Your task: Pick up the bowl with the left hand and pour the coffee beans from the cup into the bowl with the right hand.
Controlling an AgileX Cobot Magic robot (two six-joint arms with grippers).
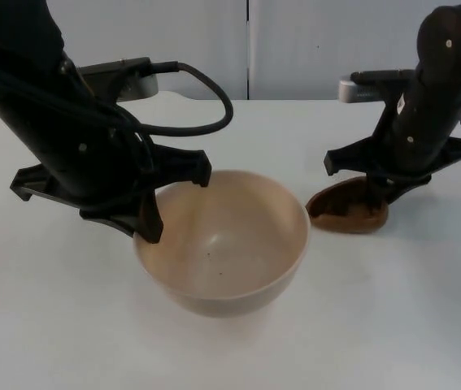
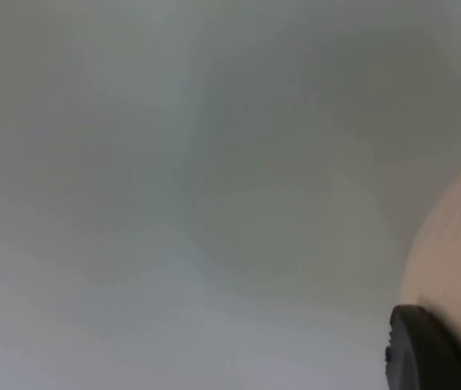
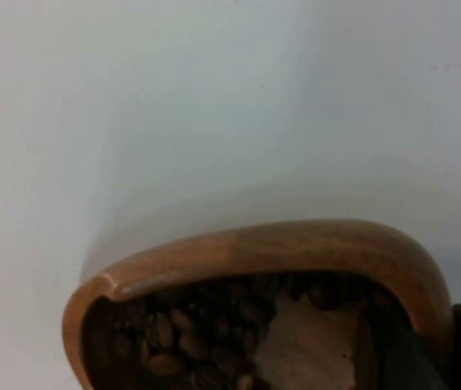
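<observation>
A cream bowl (image 1: pixel 230 244) is at the middle of the table, empty inside, with my left gripper (image 1: pixel 150 221) shut on its left rim. Its outer wall (image 2: pixel 450 260) shows in the left wrist view beside a black fingertip (image 2: pixel 421 349). Just right of the bowl is a brown wooden cup (image 1: pixel 345 210), and my right gripper (image 1: pixel 376 195) is shut on its far rim. In the right wrist view the cup's rim (image 3: pixel 254 248) curves around coffee beans (image 3: pixel 181 333) lying inside it. Whether the bowl or the cup is off the table, I cannot tell.
White table top (image 1: pixel 51 325) spreads all around, ending at the grey partition wall (image 1: pixel 295 41) at the back.
</observation>
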